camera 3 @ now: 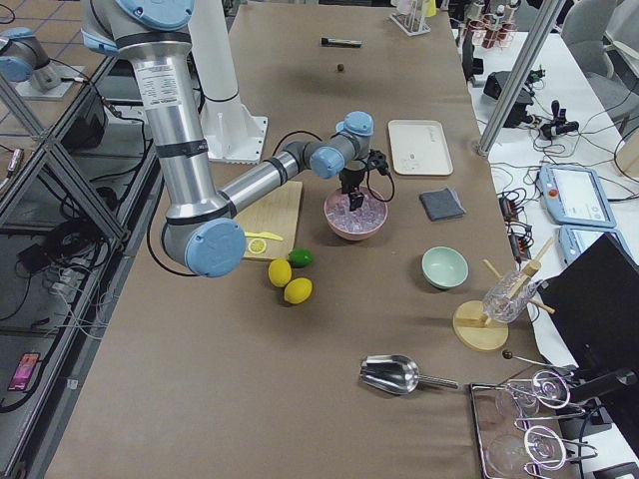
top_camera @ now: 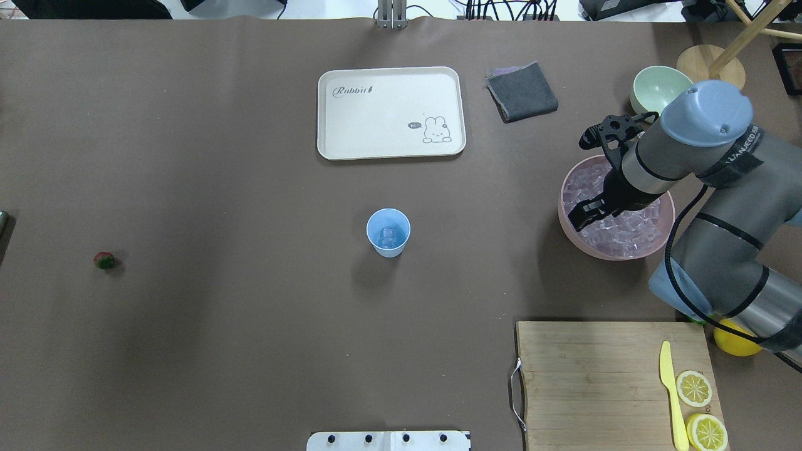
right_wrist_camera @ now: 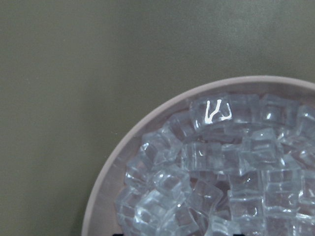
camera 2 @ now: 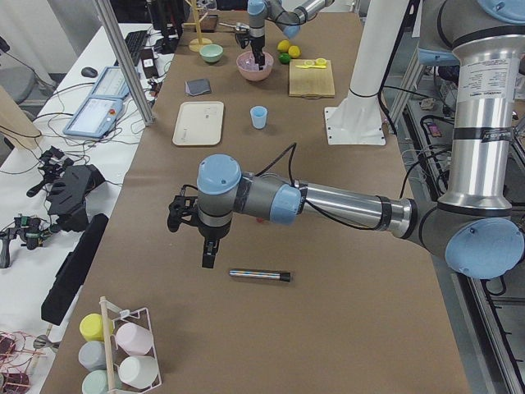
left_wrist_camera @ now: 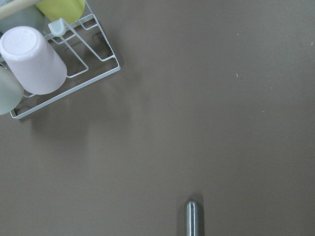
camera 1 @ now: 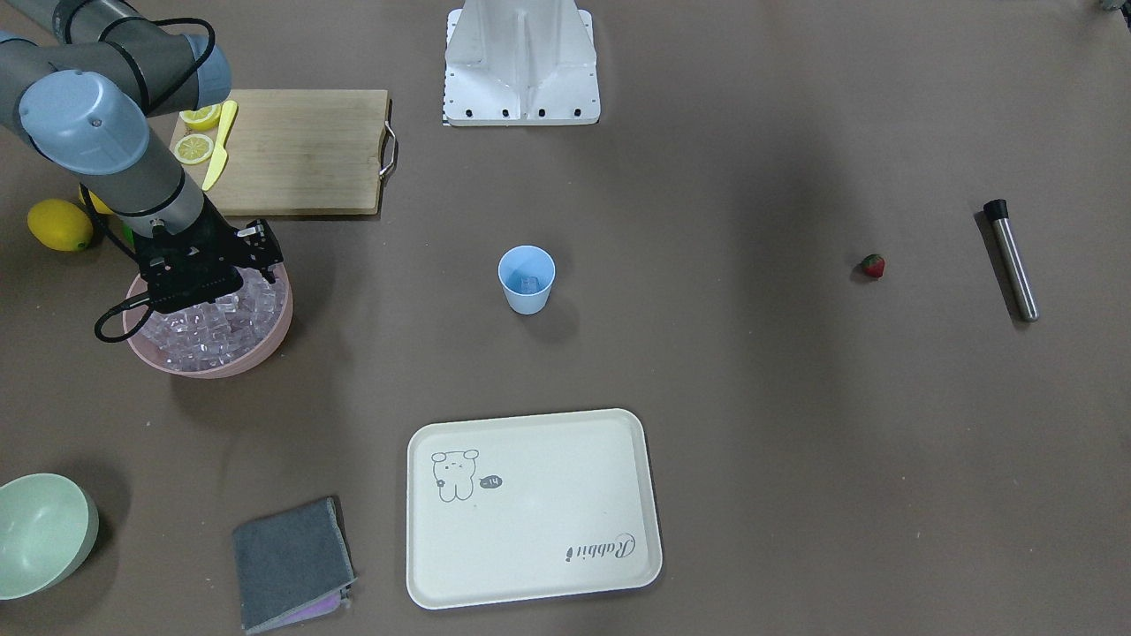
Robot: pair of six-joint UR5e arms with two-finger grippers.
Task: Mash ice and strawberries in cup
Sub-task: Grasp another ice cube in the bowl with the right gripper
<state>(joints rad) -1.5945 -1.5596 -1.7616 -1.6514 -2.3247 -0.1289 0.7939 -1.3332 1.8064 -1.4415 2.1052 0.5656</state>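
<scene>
Ice (top_camera: 626,235) in the pink bowl (top_camera: 595,252) risked slipping from the right claw (top_camera: 579,220), its gap wide, before reaching the cup (top_camera: 388,249).

Cream tray (camera 1: 548,495) near grey cloth (camera 1: 284,558) (folded); lemon slices (camera 1: 193,148) on cutting board (camera 1: 300,150).
</scene>
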